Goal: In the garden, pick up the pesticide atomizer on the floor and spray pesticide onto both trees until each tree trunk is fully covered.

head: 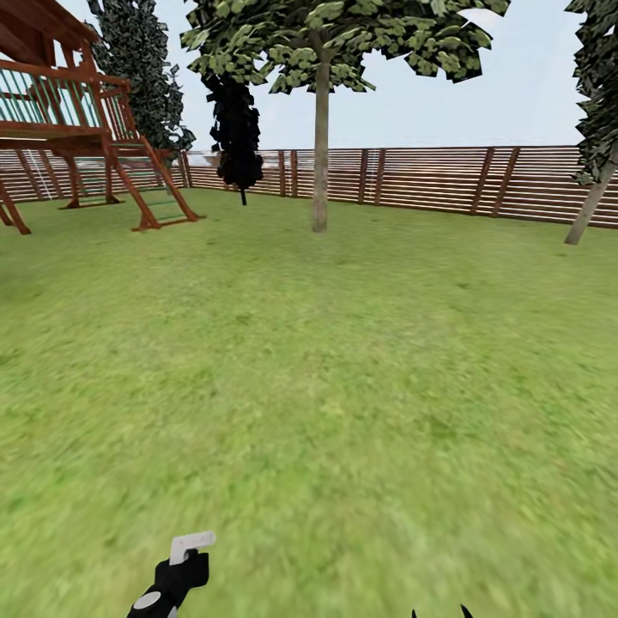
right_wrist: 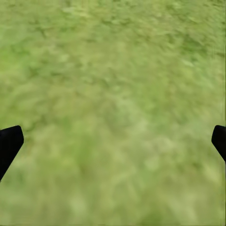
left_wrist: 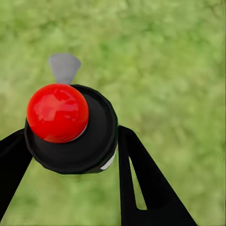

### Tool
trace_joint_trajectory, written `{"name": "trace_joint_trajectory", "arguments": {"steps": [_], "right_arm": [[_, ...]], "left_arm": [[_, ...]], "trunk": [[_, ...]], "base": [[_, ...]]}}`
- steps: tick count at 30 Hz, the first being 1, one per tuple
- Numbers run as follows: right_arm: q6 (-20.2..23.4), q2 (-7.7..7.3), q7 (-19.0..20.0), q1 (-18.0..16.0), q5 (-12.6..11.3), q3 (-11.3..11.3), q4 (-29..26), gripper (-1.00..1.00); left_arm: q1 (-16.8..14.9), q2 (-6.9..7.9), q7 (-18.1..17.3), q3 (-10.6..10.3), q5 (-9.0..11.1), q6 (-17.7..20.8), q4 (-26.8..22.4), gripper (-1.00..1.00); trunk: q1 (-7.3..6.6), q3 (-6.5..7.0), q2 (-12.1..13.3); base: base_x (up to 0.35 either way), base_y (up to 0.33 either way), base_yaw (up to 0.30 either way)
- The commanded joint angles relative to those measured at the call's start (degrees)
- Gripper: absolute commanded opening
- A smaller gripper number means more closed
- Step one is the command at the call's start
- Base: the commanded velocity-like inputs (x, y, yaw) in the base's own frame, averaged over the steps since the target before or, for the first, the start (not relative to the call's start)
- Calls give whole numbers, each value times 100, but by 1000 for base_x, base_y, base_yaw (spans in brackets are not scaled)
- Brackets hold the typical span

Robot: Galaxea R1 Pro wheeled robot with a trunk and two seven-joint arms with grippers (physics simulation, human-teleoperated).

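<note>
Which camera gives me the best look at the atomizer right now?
The left wrist view: the atomizer sits close up between the left gripper's dark fingers, red knob facing the camera. The head view shows it small, at the bottom edge.

A brown slat fence (head: 429, 176) bounds the green lawn (head: 343, 386); left of it stands a red wooden play tower (head: 69, 120) under pale sky (head: 481, 103).

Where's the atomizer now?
The atomizer is held in the left gripper, low at the head view's bottom left over the lawn.
</note>
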Motion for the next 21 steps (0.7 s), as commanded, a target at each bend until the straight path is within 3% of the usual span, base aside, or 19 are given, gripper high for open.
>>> {"name": "trace_joint_trajectory", "arguments": {"steps": [1,21], "right_arm": [[0,0,0,0,0,0,0,100],[0,0,0,0,0,0,0,100]], "left_arm": [[0,0,0,0,0,0,-1,-100],[0,0,1,0,0,0,1,-100]], "trunk": [[0,0,0],[0,0,0]], "base": [[278,0,0],[276,0,0]]}}
